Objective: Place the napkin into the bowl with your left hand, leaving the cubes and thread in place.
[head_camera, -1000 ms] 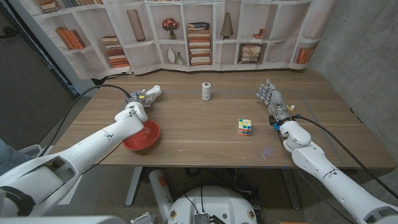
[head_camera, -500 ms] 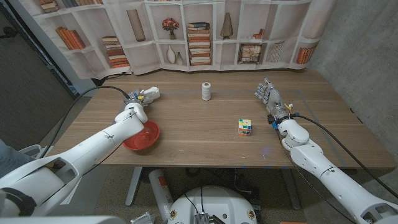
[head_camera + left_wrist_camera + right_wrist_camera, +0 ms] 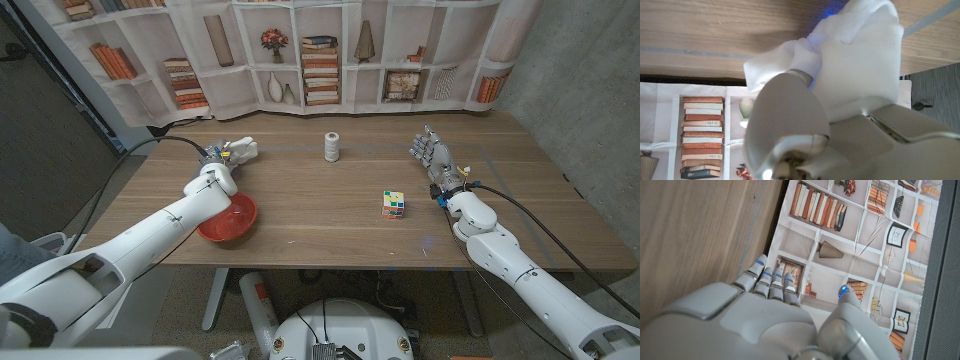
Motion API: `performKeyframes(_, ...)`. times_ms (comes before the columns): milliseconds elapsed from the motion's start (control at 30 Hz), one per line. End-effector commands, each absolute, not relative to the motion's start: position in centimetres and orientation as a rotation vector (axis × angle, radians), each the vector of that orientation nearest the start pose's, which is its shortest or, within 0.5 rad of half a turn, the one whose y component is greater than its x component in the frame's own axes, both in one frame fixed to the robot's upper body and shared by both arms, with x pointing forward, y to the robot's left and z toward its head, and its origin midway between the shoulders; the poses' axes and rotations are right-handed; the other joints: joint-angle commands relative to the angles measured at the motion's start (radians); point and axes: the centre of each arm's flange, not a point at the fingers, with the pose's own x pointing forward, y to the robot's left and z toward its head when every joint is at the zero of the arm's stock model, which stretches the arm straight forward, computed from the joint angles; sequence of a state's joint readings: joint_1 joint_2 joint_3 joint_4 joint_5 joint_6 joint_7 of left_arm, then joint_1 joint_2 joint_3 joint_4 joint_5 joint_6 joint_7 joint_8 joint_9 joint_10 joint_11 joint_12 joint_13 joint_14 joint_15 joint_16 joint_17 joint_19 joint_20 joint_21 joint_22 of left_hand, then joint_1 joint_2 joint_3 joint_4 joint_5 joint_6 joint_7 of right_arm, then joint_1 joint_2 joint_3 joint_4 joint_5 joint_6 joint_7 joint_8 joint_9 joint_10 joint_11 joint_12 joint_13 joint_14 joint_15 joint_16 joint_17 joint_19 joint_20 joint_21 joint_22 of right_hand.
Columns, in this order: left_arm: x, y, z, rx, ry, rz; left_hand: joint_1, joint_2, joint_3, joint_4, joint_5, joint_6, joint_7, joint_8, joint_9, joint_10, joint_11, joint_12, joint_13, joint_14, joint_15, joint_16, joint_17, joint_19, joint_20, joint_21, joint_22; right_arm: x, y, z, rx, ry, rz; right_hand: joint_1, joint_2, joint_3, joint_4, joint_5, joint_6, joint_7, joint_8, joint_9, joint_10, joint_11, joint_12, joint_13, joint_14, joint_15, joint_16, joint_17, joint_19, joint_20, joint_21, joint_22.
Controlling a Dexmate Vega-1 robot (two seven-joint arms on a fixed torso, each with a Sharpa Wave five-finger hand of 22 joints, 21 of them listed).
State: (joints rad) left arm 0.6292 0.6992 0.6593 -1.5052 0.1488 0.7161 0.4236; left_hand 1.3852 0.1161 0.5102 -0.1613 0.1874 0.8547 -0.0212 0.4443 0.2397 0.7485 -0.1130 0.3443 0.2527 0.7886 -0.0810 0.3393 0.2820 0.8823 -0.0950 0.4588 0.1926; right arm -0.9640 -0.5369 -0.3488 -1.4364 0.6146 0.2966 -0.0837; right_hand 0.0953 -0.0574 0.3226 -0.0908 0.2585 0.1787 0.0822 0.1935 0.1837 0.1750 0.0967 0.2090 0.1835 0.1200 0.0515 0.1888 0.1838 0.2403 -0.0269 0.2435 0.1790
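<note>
The left robot hand [image 3: 222, 163] is grasping the white napkin [image 3: 243, 149] over the far left part of the table [image 3: 320, 215]. The cloth is sticking out beyond the fingers toward the middle and a little toward the back edge, so its long axis is running on from the forearm. In the left wrist view the napkin [image 3: 850, 65] is bunching up in the left robot hand's [image 3: 805, 125] grip as a crumpled wad, with a loose fold trailing off to one side.

The red bowl [image 3: 227, 218] is sitting near the front left edge of the table, partly under the left forearm, nearer the robot than the napkin. Bare wood is lying open between the bowl and the table's middle.

The spool of thread [image 3: 332, 147] is standing upright toward the back centre, well apart from the napkin. The coloured cube [image 3: 393, 204] is resting right of centre, well apart from the bowl.

The right robot hand [image 3: 432, 155] is standing released, fingers apart and reaching toward the back edge, holding nothing, near the table's right side. The right wrist view is showing the right robot hand's [image 3: 765, 310] fingers stretching out over the wood toward the bookshelf backdrop [image 3: 320, 50].
</note>
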Motion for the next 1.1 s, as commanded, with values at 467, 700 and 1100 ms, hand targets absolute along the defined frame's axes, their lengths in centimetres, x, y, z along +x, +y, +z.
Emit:
performKeyframes(467, 63.9, 35.0, 1.6, 1.013, -0.197, 0.61, 0.027, 0.005, -0.003, 0.0, 0.001, 0.008, -0.005, 0.017, 0.016, 0.011, -0.005, 0.001, 0.019, 0.031, -0.1, 0.015, 0.03, 0.002, -0.004, 0.022, 0.004, 62.4, -28.5, -5.1, 0.043, -0.605, 0.156, 0.003, 0.013, -0.004, -0.003, -0.003, 0.006, 0.004, 0.001, 0.004, 0.008, 0.003, 0.002, 0.002, 0.008, 0.003, 0.0, 0.002, 0.012, -0.004, -0.01, 0.004)
performKeyframes(700, 63.3, 35.3, 1.9, 1.002, -0.217, 0.61, 0.033, 0.007, -0.004, 0.0, 0.001, 0.004, -0.007, 0.019, 0.019, 0.008, -0.007, -0.001, 0.024, 0.033, -0.1, 0.016, 0.039, 0.001, -0.006, 0.028, 0.006, 62.3, -28.3, -4.9, 0.041, -0.611, 0.16, 0.003, 0.014, -0.005, -0.004, -0.003, 0.006, 0.004, 0.001, 0.004, 0.009, 0.001, 0.003, 0.002, 0.008, 0.002, 0.0, 0.002, 0.013, -0.005, -0.011, 0.004)
performKeyframes(1100, 62.7, 35.5, 2.8, 0.986, -0.268, 0.591, 0.029, 0.008, -0.011, 0.008, -0.001, 0.0, -0.009, 0.019, 0.018, 0.005, -0.007, -0.005, 0.032, 0.037, -0.1, 0.02, 0.053, -0.001, -0.008, 0.04, 0.007, 62.1, -28.1, -4.9, 0.045, -0.613, 0.155, 0.004, 0.015, -0.006, -0.004, -0.003, 0.008, 0.005, 0.002, 0.004, 0.01, 0.002, 0.003, 0.002, 0.009, 0.001, 0.0, 0.002, 0.015, -0.005, -0.013, 0.004)
